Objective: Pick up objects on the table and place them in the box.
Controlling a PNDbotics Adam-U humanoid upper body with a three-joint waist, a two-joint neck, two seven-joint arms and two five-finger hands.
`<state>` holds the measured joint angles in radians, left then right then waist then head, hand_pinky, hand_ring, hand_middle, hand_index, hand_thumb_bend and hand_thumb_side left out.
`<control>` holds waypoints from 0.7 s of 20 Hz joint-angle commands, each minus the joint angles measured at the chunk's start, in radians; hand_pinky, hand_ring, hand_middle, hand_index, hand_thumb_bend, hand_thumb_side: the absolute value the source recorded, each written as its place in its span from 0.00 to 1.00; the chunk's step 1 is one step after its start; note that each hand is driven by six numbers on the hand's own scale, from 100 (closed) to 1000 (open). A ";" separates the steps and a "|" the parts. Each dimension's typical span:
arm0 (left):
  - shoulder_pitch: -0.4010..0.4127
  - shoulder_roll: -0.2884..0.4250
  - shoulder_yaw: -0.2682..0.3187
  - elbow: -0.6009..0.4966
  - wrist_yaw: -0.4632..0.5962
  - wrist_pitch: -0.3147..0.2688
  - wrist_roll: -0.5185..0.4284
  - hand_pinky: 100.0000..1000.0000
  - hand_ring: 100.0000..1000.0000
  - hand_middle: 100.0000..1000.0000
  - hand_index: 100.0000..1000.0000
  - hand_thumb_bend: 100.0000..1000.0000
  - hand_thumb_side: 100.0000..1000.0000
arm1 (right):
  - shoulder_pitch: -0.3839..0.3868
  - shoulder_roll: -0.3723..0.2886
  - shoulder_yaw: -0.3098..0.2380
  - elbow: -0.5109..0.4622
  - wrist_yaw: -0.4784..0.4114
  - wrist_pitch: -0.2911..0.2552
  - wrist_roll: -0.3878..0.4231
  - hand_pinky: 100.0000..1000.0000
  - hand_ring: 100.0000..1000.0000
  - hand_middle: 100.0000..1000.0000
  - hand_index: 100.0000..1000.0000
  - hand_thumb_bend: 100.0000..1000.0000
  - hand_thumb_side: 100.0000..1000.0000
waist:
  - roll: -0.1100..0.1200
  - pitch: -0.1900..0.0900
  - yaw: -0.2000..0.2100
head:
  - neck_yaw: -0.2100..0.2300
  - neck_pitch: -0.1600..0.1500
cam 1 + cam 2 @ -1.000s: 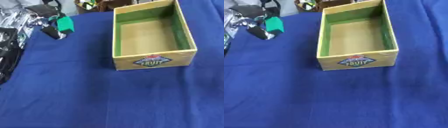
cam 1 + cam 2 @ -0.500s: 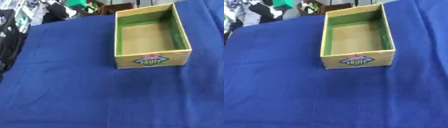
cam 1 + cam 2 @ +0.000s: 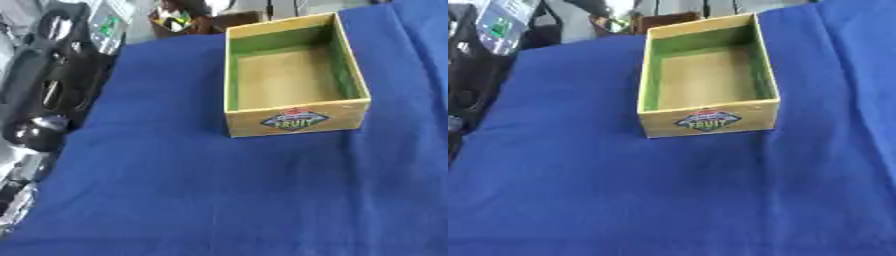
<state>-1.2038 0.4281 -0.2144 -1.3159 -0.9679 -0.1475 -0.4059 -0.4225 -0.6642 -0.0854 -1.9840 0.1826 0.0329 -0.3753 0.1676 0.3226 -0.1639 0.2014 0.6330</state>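
Blue cloth (image 3: 219, 200) covers the table from the near edge to the far side, lying in soft wrinkles with bare fabric across the whole near half. At about nine o'clock, along the left edge, black and silver parts of the robot's left arm (image 3: 39, 100) rise beside the table edge; whether a hand is among them cannot be told, so the state of the left fingers cannot be told either. The right hand shows in neither view. Toward one o'clock the wooden box (image 3: 293, 117) sits on the cloth, open at the top, with green inner walls, a bare tan floor and a "FRUIT" label (image 3: 708, 120) on its near wall. Nothing lies inside it. At eleven o'clock is a pale part of the robot's left arm with a green screen (image 3: 499, 25).
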 commanded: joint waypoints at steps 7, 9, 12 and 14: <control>-0.023 -0.105 -0.043 0.042 -0.034 -0.023 -0.001 0.00 0.32 0.42 0.27 0.00 0.50 | -0.034 0.003 0.001 -0.016 -0.018 -0.012 0.007 0.77 0.80 0.75 0.74 0.00 1.00 | -0.001 -0.028 -0.015 | 0.007 -0.013; -0.019 -0.125 -0.047 0.080 -0.043 -0.026 0.002 0.00 0.33 0.42 0.28 0.00 0.50 | -0.040 0.010 0.005 -0.016 -0.021 -0.013 0.012 0.78 0.80 0.75 0.74 0.00 1.00 | 0.001 -0.028 -0.024 | 0.010 -0.014; -0.013 -0.145 -0.050 0.141 -0.068 -0.040 0.002 0.01 0.36 0.44 0.42 0.00 0.57 | -0.046 0.015 0.005 -0.016 -0.025 -0.016 0.014 0.78 0.80 0.75 0.74 0.00 1.00 | 0.004 -0.025 -0.031 | 0.006 -0.014; -0.008 -0.151 -0.046 0.175 -0.089 -0.054 0.003 0.06 0.38 0.45 0.47 0.00 0.62 | -0.051 0.018 0.006 -0.016 -0.027 -0.019 0.015 0.78 0.80 0.75 0.74 0.00 1.00 | 0.005 -0.023 -0.034 | -0.005 -0.015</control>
<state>-1.1949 0.2677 -0.2677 -1.1495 -1.0445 -0.1924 -0.4048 -0.4596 -0.6321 -0.0759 -1.9840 0.1643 0.0179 -0.3614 0.1825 0.3184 -0.1984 0.1996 0.6276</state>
